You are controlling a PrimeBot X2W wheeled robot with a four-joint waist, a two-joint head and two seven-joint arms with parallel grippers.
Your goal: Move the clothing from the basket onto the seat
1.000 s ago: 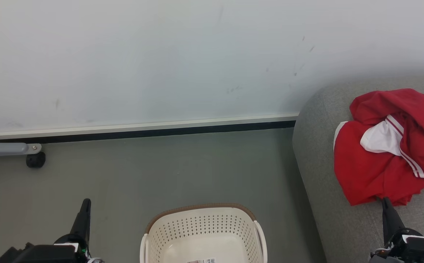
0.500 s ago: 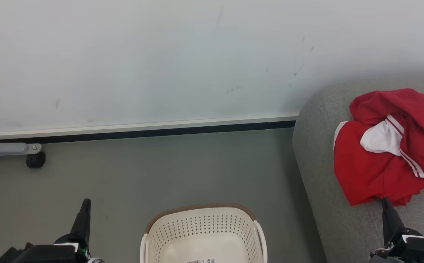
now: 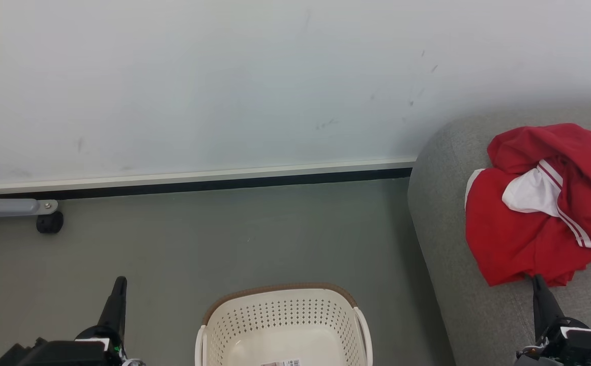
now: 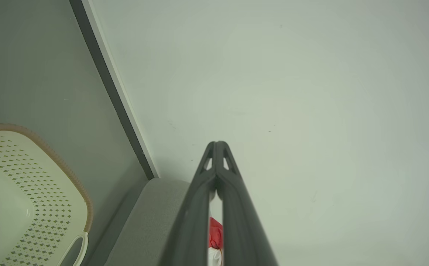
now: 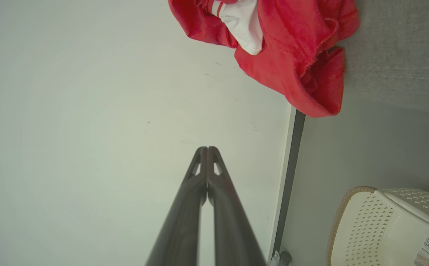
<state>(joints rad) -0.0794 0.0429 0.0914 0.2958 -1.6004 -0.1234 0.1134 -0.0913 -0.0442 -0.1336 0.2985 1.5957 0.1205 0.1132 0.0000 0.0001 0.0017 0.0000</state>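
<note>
The red-and-white clothing [image 3: 539, 213] lies bunched on the grey seat [image 3: 478, 315], well apart from the laundry basket [image 3: 283, 315] on the floor [image 3: 224, 244]; soft, light and limp, it would likely sag from any pinch, so a thick fold near its middle seems the best hold; the left hand [image 3: 119, 282] and right hand [image 3: 537, 279] are both fully closed, fingers pressed together, gripping nothing.

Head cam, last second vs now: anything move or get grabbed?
Nothing visibly changed. The left pincer and right pincer stay shut and hold nothing. The clothing still lies on the seat, and the basket is in the same spot on the floor.
</note>
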